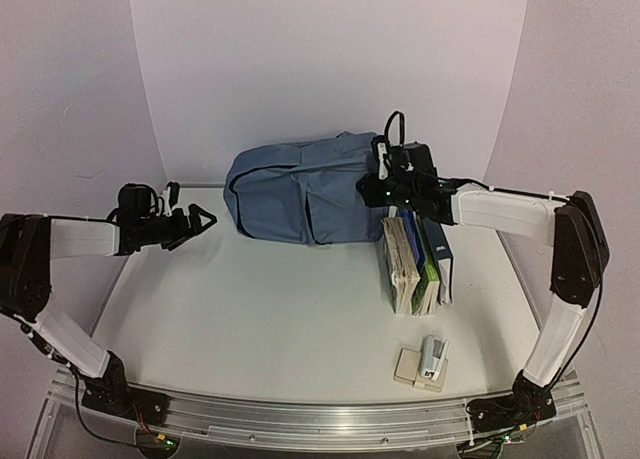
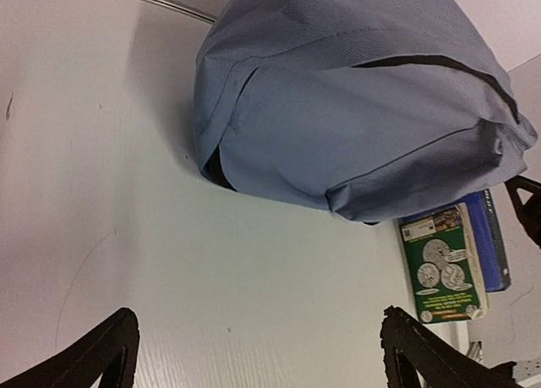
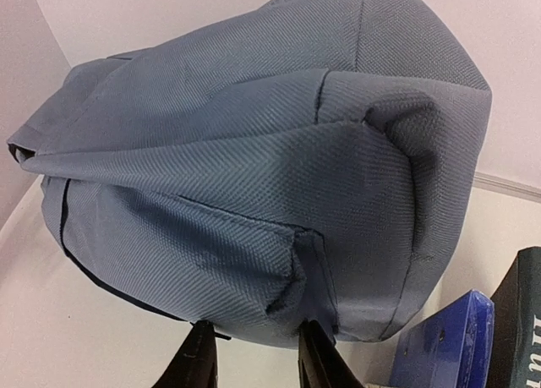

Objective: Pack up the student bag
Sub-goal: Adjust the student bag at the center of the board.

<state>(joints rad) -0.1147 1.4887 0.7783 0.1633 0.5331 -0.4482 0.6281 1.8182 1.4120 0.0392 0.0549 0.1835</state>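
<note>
The student bag (image 1: 300, 194) is a slate-blue backpack lying on its side at the back of the table, also seen in the left wrist view (image 2: 355, 109) and filling the right wrist view (image 3: 254, 151). My right gripper (image 1: 385, 184) is at the bag's right end. Its jaws (image 3: 254, 333) are drawn close together, with nothing pinched between the tips. My left gripper (image 1: 203, 220) hovers left of the bag, apart from it. It is wide open (image 2: 258, 320) with only bare table between its fingers.
Several books (image 1: 415, 259) stand on edge in a row just right of the bag; a green-covered one (image 2: 441, 265) and a blue one (image 3: 444, 341) show. A small grey-white stapler-like item (image 1: 432, 357) rests on a beige pad (image 1: 410, 367) near the front right.
</note>
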